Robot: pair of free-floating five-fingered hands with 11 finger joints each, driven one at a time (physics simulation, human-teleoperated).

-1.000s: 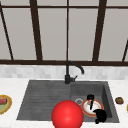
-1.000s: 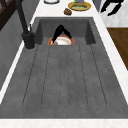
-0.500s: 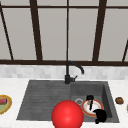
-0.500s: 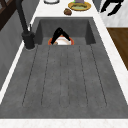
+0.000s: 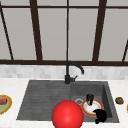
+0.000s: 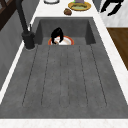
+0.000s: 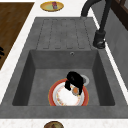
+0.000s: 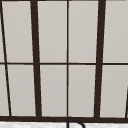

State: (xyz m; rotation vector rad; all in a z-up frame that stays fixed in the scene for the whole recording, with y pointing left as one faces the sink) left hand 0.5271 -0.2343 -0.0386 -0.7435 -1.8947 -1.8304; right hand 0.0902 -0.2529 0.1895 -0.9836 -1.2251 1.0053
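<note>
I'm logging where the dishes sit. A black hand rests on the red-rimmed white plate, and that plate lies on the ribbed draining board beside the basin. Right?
Not quite. The hand does rest on the red-rimmed plate, but the plate lies on the floor of the sink basin, not on the draining board. The right side view shows it plainly.

A plate (image 5: 87,108) is set in the sink's basin (image 5: 106,93), right of the drainboard (image 5: 40,98), with the faucet (image 5: 68,73) behind. A hand (image 7: 73,81) is positioned over the plate. A second plate (image 5: 3,103) is placed on the counter, left.
</note>
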